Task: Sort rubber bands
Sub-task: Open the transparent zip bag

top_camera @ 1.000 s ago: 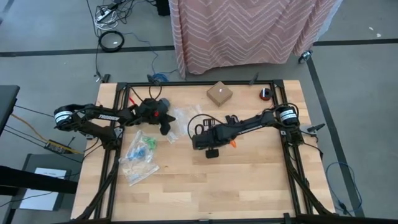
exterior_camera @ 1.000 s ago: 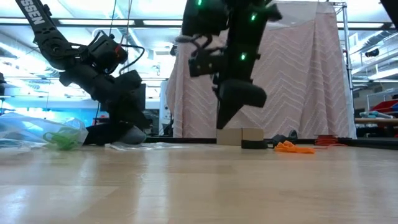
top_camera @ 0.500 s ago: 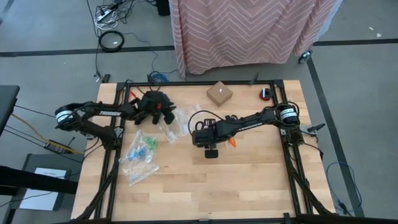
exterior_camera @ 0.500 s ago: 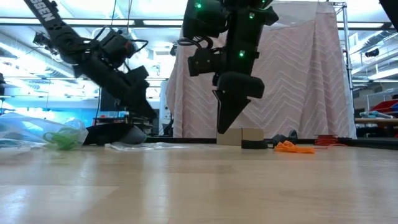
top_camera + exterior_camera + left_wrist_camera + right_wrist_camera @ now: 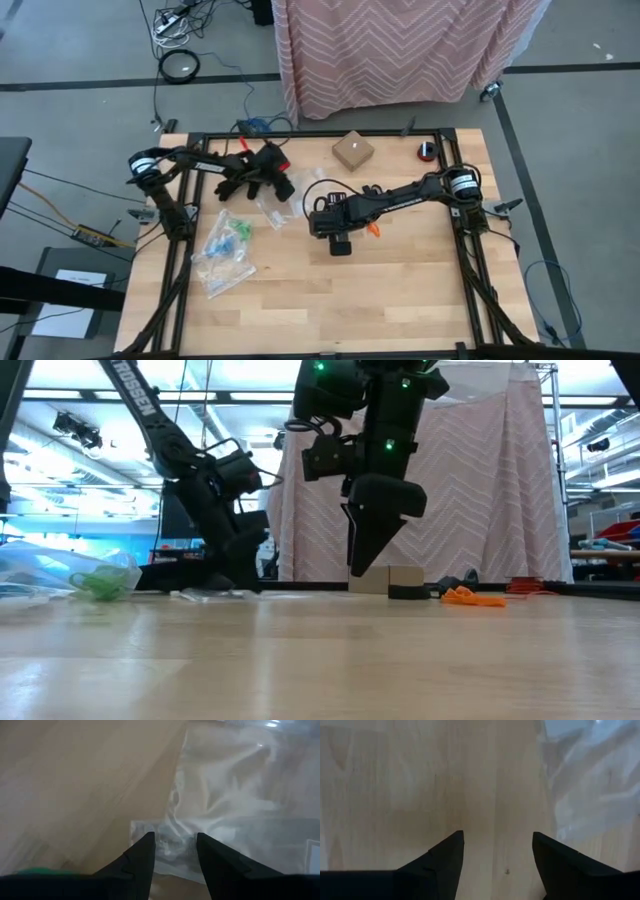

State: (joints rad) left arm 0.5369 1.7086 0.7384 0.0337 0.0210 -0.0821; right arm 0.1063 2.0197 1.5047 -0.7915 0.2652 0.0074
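High view hides my fingertips. Wrist views: left gripper (image 5: pixel 175 847) parted over clear bag (image 5: pixel 235 810), empty; right gripper (image 5: pixel 497 852) spread wide, empty, bare wood ahead. Orange rubber bands (image 5: pixel 470 597) beside right gripper; green ones (image 5: pixel 100 585) bagged, well apart.

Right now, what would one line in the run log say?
left gripper: open above clear bag | right gripper: open over bare table | orange bands: lying loose

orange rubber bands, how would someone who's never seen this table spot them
Start in the high view at the wooden table and find the right gripper near its middle. The orange rubber bands lie in a small heap beside that arm. They are the only bright orange thing on the wood; the green bands sit inside a clear bag.
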